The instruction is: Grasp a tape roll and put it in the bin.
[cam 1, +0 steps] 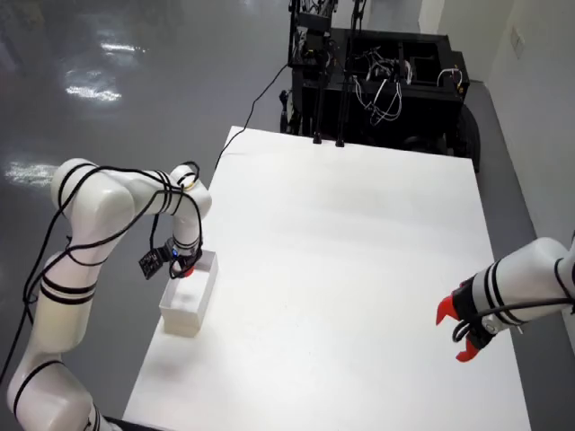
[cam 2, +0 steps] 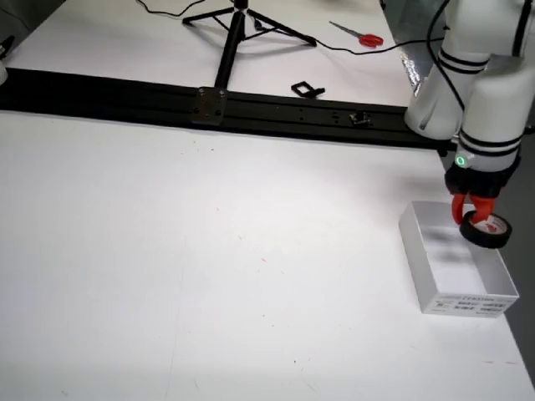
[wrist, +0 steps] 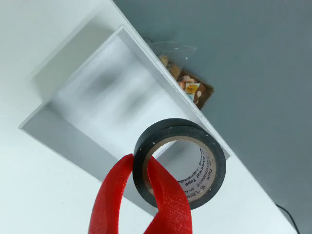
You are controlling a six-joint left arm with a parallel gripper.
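One claw (wrist: 140,195) grips one tape roll (wrist: 179,162).

Arm bent downward, red hand (wrist: 140,168) pinched closed.

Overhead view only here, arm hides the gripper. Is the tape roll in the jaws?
Observer: Yes. In the view that rides on the gripper, the red fingers pinch the wall of the black tape roll, one inside the core, one outside.
Operator: Is it over the bin?
Observer: The view from the side shows the roll hanging over the white bin, near its far right wall.
Operator: Anything already in the bin?
Observer: Nothing shows on the floor of the bin in the gripper view; the part behind the roll is hidden.
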